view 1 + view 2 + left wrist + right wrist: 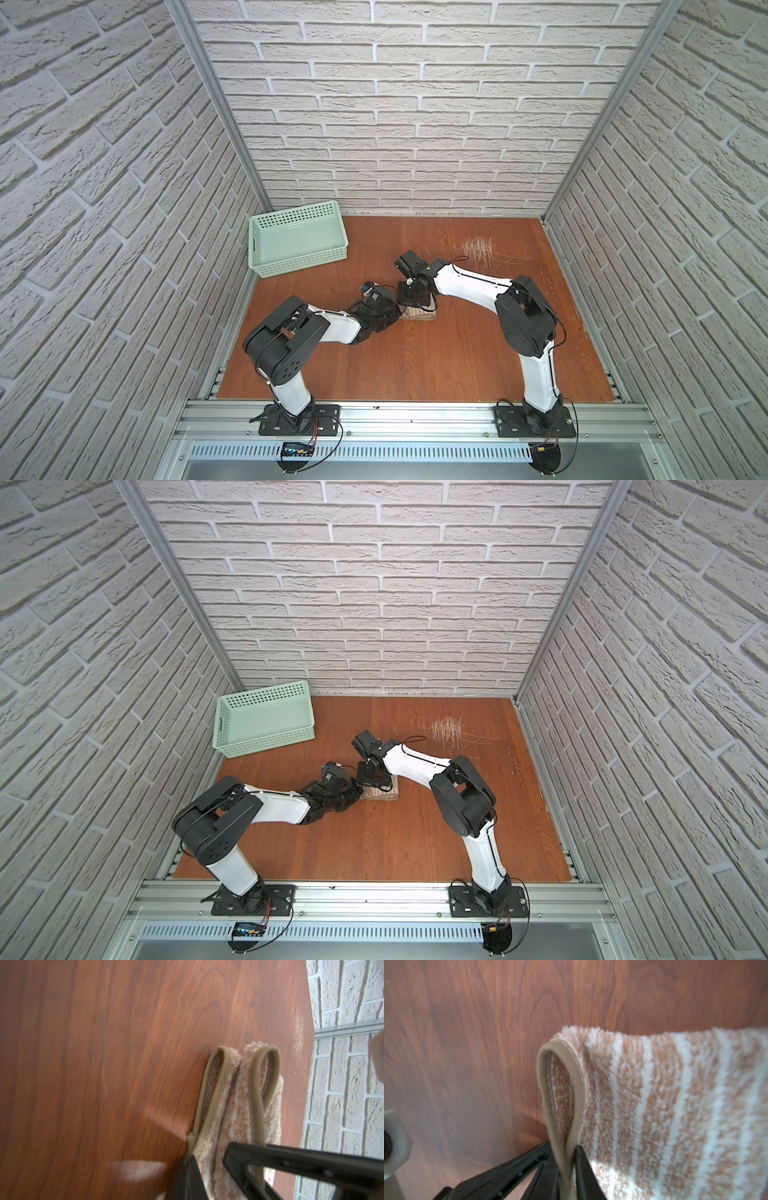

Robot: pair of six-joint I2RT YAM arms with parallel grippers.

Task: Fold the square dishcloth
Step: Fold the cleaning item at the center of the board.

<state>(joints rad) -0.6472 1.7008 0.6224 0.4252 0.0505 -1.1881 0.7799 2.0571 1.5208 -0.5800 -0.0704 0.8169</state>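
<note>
The square dishcloth lies folded into a small thick pad at mid table, tan with white stripes and beige edging. My left gripper reaches its left end. In the left wrist view that gripper is shut on several folded layers of the dishcloth. My right gripper comes down on the pad from behind. In the right wrist view its jaws stand slightly apart round a doubled loop of beige edging on the dishcloth, with a dark slit beside one finger.
A mint-green basket stands empty at the back left of the brown wooden table. Pale scratch marks lie at the back right. Brick-pattern walls close in three sides.
</note>
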